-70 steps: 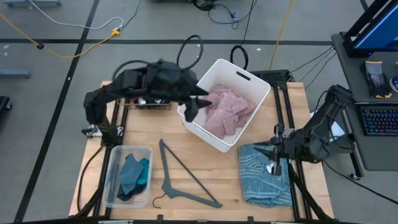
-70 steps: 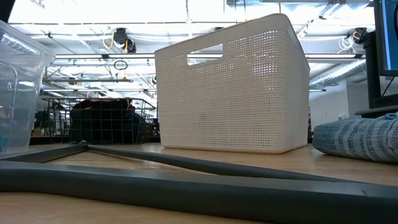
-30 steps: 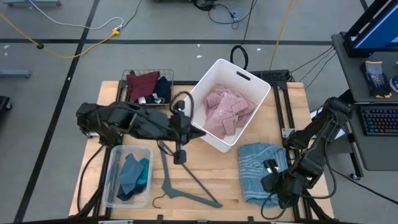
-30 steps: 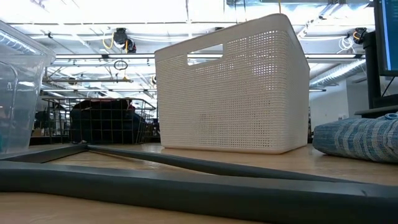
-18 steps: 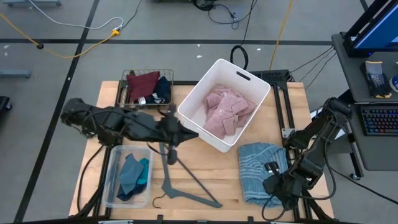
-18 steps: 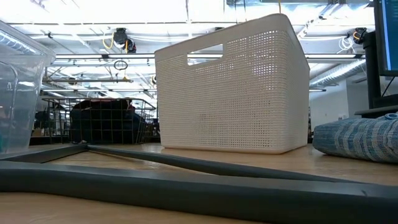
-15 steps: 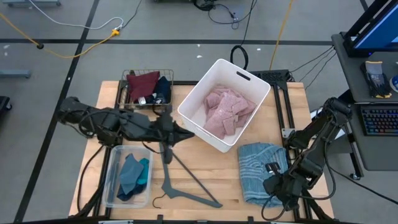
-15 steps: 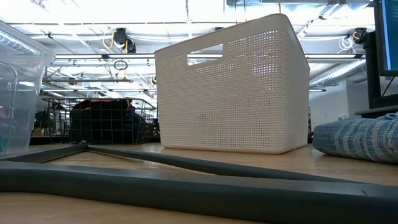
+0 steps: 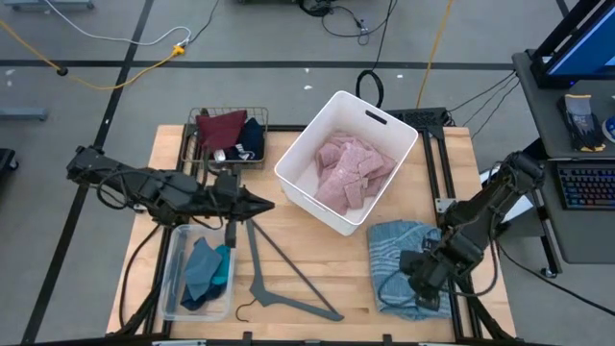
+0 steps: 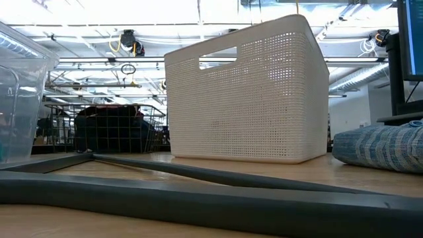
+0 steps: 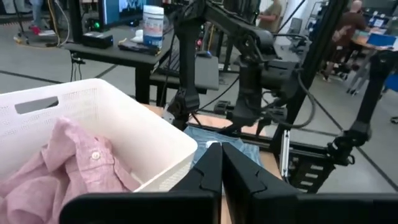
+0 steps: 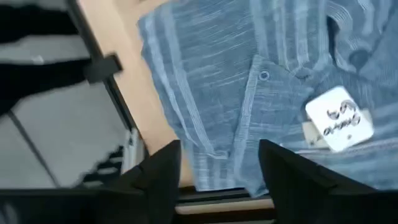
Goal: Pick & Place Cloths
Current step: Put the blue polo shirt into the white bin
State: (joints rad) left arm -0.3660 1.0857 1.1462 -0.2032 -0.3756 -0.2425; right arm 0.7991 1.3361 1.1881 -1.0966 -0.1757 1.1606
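A light-blue ribbed cloth [image 9: 399, 264] with a white tag [image 12: 339, 121] lies flat on the table at the near right. My right gripper [image 12: 217, 152] is open just over it, fingers pointing down. A pink cloth [image 9: 351, 168] lies in the white bin [image 9: 380, 125]. Maroon [image 9: 219, 130] and navy [image 9: 250, 137] cloths lie in a wire basket at the far left. Teal and navy pieces [image 9: 207, 267] fill a clear box. My left gripper [image 9: 264, 203] is shut, holds nothing, and hangs left of the bin. My right gripper stands open over the light-blue cloth's part near the table's front edge [image 12: 214, 134], fingers coming from above. I cannot tell whether its fingertips touch the fabric. The cloth lies flat on the table.
A grey hanger [image 9: 279, 274] lies flat in the near middle, between the clear box [image 9: 178, 288] and the light-blue cloth. The wire basket [image 9: 195, 144] stands at the far left corner. Bare wood shows between the bin and the hanger.
My left gripper has drawn back toward the table's left edge, away from the bin, and is now shut and empty. My right gripper has shifted a little down and toward the near edge over the light-blue cloth, which has not moved.
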